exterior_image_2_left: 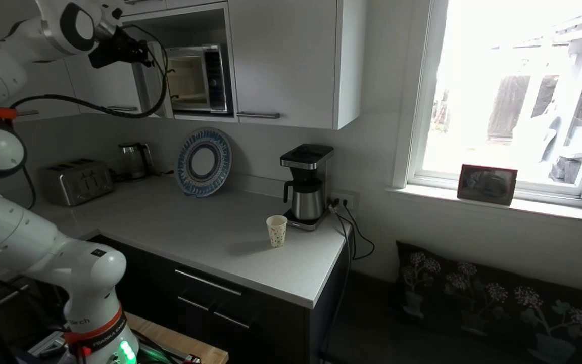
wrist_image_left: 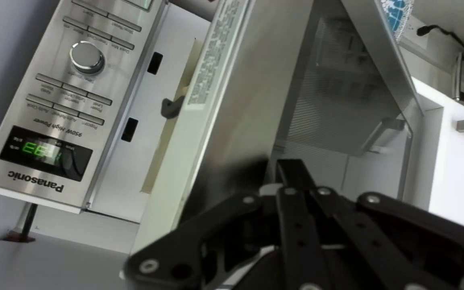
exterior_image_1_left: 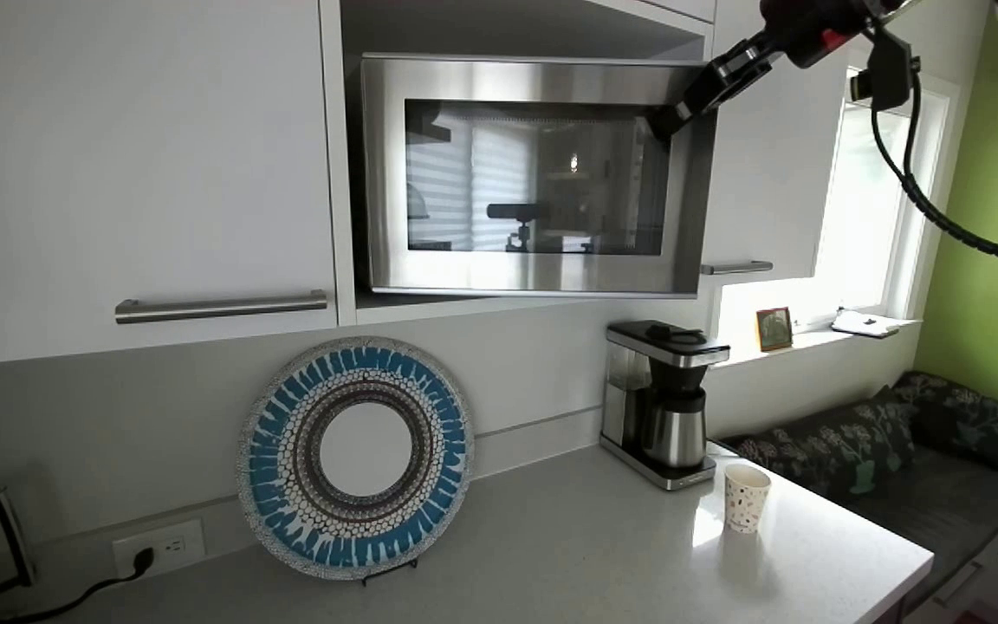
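Microwave door stands open before its cabinet niche; in an exterior view the gripper, jaws pressed together, is at the door's two o'clock corner, contact impossible to tell; below, coffee maker sits toward five o'clock, patterned disc toward seven.

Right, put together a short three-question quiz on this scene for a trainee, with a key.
1. True or false: the microwave door stands open, with the fingers in front of its outer face.

2. Which of these stands nearest the coffee maker?
A) the blue-patterned plate
B) the paper cup
C) the toaster

3. Fill in: the brand name on the control panel is ____.

Key:
1. True
2. B
3. Panasonic
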Robot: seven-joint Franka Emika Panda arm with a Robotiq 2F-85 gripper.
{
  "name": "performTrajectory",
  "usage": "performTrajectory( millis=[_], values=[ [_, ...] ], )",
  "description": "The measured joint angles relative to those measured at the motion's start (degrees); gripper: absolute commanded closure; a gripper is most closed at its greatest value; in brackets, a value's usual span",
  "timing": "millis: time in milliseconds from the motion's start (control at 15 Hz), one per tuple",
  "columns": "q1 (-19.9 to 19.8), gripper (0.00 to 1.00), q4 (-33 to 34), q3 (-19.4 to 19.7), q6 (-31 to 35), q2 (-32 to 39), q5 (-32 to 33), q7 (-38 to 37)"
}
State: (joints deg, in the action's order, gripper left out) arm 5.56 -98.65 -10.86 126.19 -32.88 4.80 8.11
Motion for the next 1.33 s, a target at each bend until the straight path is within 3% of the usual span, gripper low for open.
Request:
performTrajectory(
  millis=[67, 133, 533, 600, 733, 1000, 1067, 1333],
  values=[
    [-0.65, 0.74, 0.86, -0.5, 0.02, 1.06, 0.83, -1.52],
    [-1.24, 0.73, 1.72, -0.96, 0.06, 2.14, 1.53, -2.96],
    [-4.66, 0.28, 6.83, -3.37, 1.45, 8.27, 8.42, -11.4],
    [-5.06, 0.47, 7.53, -3.67, 1.46, 9.06, 9.42, -12.47],
    [-5.17, 0.31, 8.77, -3.89, 1.46, 10.42, 9.79, -13.0],
    [-5.17, 0.28, 9.7, -4.05, 1.46, 11.18, 9.82, -13.21],
    [-5.17, 0.07, 9.77, -4.06, 1.46, 11.19, 9.82, -13.25],
    [-5.47, 0.0, 9.86, -4.03, 1.64, 11.43, 10.41, -15.78]
  ],
)
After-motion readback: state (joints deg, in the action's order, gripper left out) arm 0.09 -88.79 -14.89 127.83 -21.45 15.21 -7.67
